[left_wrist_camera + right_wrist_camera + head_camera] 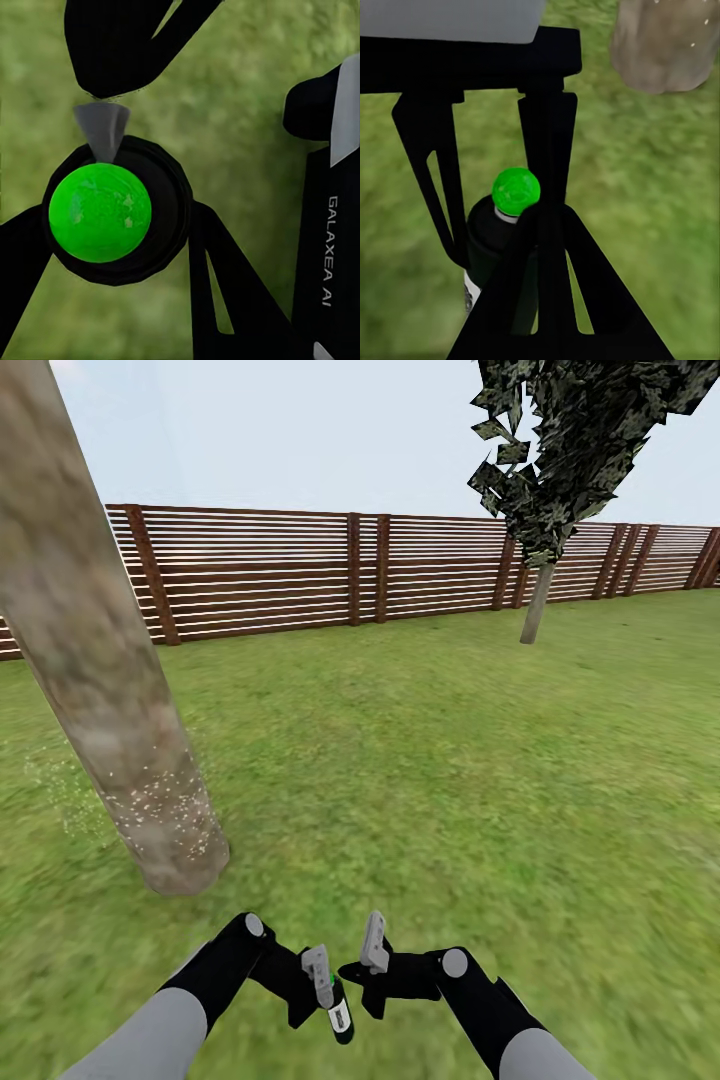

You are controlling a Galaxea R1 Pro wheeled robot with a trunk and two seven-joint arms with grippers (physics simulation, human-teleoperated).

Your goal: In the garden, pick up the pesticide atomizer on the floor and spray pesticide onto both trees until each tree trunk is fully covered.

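Note:
The pesticide atomizer [340,1017], a small dark bottle with a white label, hangs low in front of me, and my left gripper [322,988] is shut on it. In both wrist views its top [100,212] is bright green, and the bottle [499,240] sits between the left fingers. My right gripper [352,970] is close beside it, fingers together and holding nothing. A thick mottled tree trunk [110,690] stands close at the left, with pale specks on its lower part; it is also in the right wrist view [664,45]. A second tree trunk [537,605] stands far right under a dark crown [570,430].
Green lawn [450,780] spreads all around. A brown slatted wooden fence [300,575] closes the back. Faint pale specks lie on the grass [60,795] left of the near trunk.

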